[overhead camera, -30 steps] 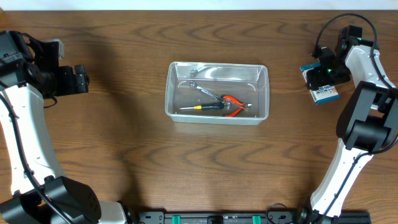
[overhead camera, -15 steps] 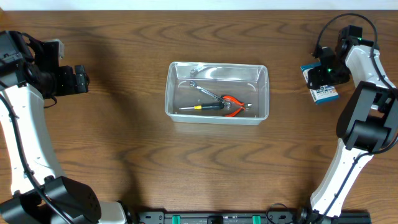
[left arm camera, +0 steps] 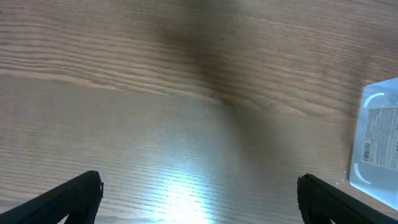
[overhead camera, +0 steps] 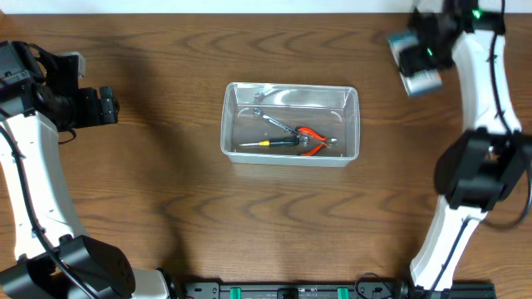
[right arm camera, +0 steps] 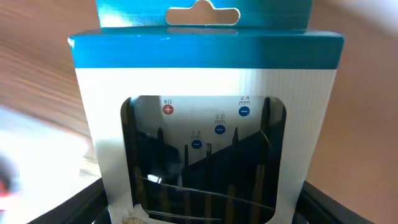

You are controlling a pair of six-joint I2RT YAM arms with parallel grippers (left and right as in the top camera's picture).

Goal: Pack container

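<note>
The clear plastic container (overhead camera: 229, 124) sits mid-table and holds a small wrench, a yellow-tipped screwdriver and orange-handled pliers (overhead camera: 311, 139). Its corner shows at the right edge of the left wrist view (left arm camera: 379, 143). My right gripper (overhead camera: 421, 56) is shut on a blue-and-white box of small screwdrivers (overhead camera: 413, 70), held up above the table at the far right. The box fills the right wrist view (right arm camera: 205, 124), between the two fingers (right arm camera: 202, 211). My left gripper (overhead camera: 110, 105) is open and empty at the far left, its fingers wide apart over bare wood (left arm camera: 199, 193).
The wooden table (overhead camera: 166, 208) surrounds the container. The table's far edge (overhead camera: 249, 12) runs along the top of the overhead view, close to the lifted box.
My right gripper has lifted the blue-and-white box off the table and carried it up and slightly left. The left arm has not moved.
</note>
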